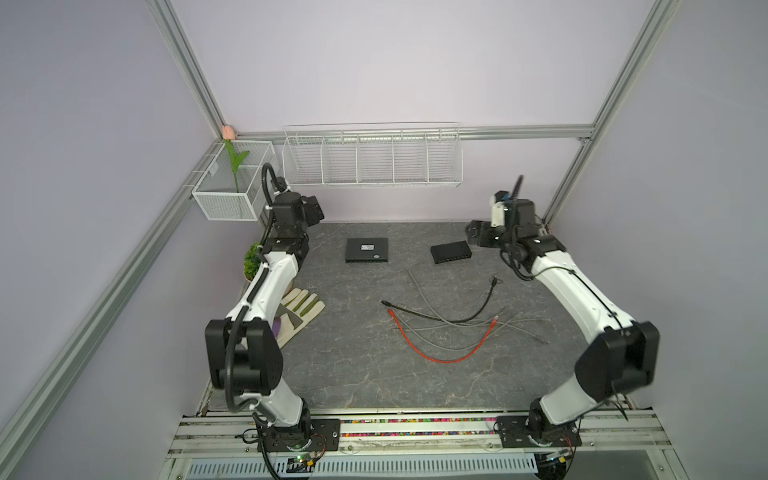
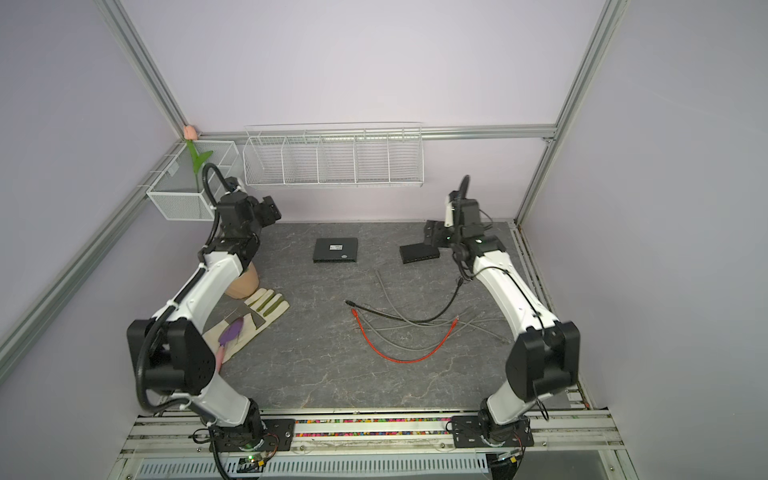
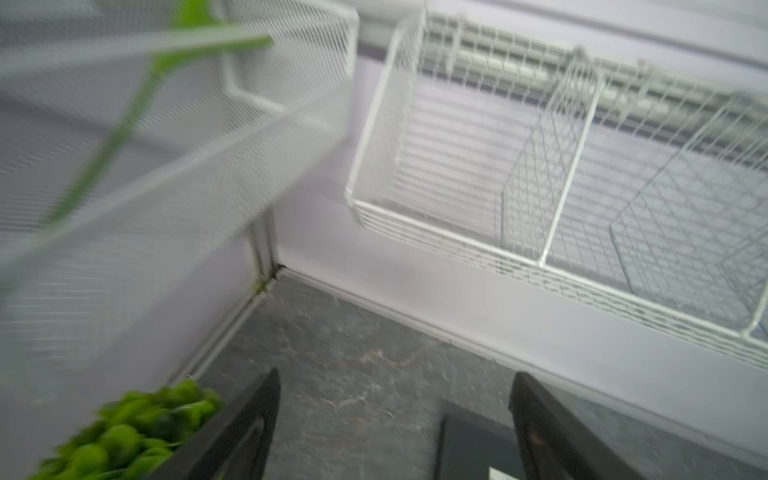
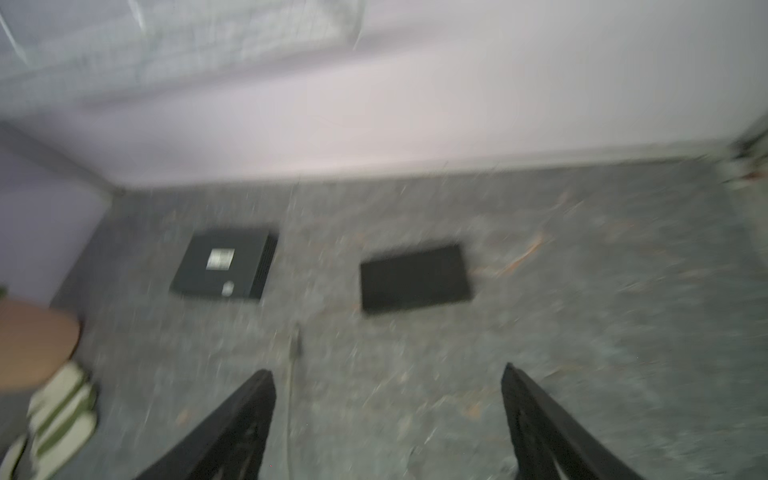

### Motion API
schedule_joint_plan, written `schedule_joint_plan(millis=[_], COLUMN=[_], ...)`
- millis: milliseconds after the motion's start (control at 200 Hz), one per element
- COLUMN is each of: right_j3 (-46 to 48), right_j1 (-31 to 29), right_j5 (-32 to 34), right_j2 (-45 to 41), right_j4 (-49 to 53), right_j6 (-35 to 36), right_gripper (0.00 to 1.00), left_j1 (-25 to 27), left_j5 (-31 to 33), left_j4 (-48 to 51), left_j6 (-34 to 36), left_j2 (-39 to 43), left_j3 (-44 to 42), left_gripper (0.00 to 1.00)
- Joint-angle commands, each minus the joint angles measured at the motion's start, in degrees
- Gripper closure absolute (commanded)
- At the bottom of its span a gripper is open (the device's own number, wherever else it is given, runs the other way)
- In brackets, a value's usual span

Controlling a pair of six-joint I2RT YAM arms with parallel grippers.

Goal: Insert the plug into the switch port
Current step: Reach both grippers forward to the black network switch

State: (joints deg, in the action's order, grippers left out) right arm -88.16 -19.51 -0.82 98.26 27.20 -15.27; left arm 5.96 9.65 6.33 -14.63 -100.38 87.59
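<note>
Here, two black switch boxes lie flat toward the far side of the grey marbled table [image 1: 353, 374]. The larger box [image 1: 367, 248], left of centre, carries a small white label on its top. The smaller box [image 1: 451, 252], to its right and well apart from it, sits turned at a slight angle, and its near face is too small to read for ports. The cables lie loose on the table, nearer than both boxes and right of centre. The black cable [image 1: 451, 319] curves rightward and away from a dark plug [image 1: 384, 303] at its left end. The red cable [image 1: 440, 358] bows toward the near side with a small red connector at each end, and thin grey cables [image 1: 419, 291] cross among them. Every cable end lies apart from both boxes. The left gripper [image 3: 395, 376] hangs over the far left of the table, fingers spread, with only tabletop and a corner of the larger box between them. The right gripper [image 4: 387, 371] hangs near the smaller box's far right side, fingers spread wide and holding nothing, though its wrist view is blurred. A pale glove [image 1: 301, 307] and a potted plant [image 1: 251, 259] sit at the left edge.
</note>
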Motion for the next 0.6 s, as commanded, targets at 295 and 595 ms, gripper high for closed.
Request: schedule_joint_plan(millis=[295, 595], right_j3=[-18.85, -29.05], right_j1=[-11.38, -10.86], right_j5=[-6.68, -15.13], right_j2=[21.6, 33.75], right_j4=[18.9, 0.9], right_j6=[-1.78, -13.46], right_gripper=[0.2, 0.29], left_j1=[2.31, 2.31], left_j5=[-18.19, -21.12], left_j4=[13.69, 18.69], left_j6=[-9.58, -13.49], left_j2=[-16.17, -28.11], left_j3=[7.1, 18.22], left_gripper=[0.17, 0.26])
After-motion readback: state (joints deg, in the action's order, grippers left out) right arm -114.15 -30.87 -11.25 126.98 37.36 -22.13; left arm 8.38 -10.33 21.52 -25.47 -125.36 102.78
